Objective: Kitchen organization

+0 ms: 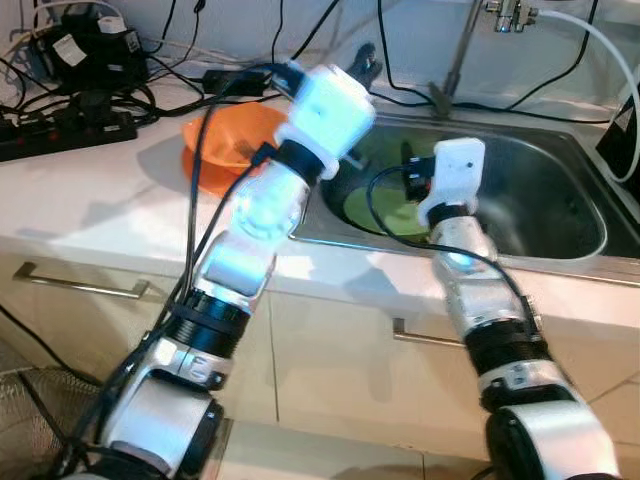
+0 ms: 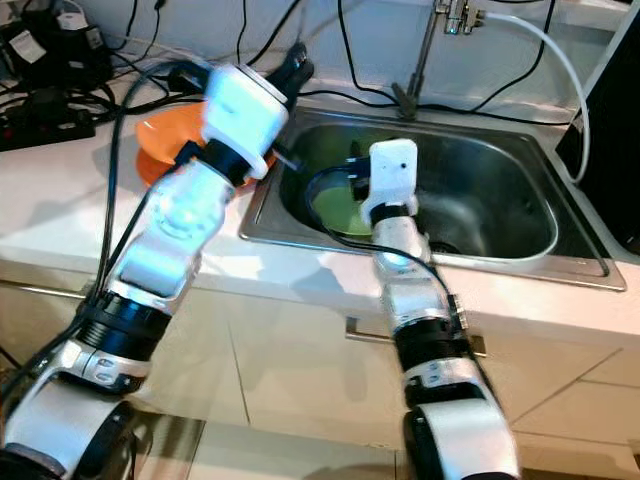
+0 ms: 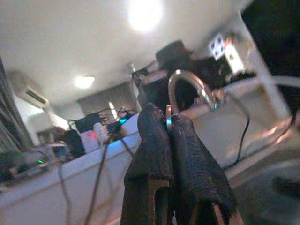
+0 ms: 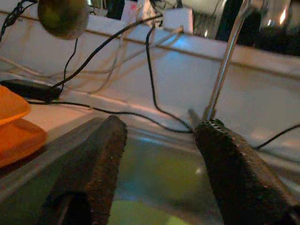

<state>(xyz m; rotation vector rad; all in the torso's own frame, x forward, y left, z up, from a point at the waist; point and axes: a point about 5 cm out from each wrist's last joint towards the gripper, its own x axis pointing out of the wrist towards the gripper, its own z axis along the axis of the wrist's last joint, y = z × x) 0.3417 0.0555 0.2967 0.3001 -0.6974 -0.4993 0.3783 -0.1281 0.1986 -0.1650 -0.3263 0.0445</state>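
Note:
My left gripper point(image 1: 365, 62) is raised over the sink's left rim, beside the orange bowl point(image 1: 225, 140) on the counter. In the left wrist view its fingers point(image 3: 154, 140) are shut on a thin shiny metal utensil point(image 3: 185, 82) that looks like a spoon. The spoon's round bowl point(image 4: 63, 16) shows high up in the right wrist view. My right gripper point(image 4: 161, 129) hangs open, with nothing between its fingers, over the steel sink point(image 1: 540, 190). A green plate point(image 1: 385, 205) lies on the sink bottom just below it.
The faucet point(image 1: 460, 50) rises behind the sink. A power strip point(image 1: 70, 130) and several black cables lie on the white counter at the back left. Cabinet drawers with metal handles point(image 1: 80, 285) run below the counter's front edge.

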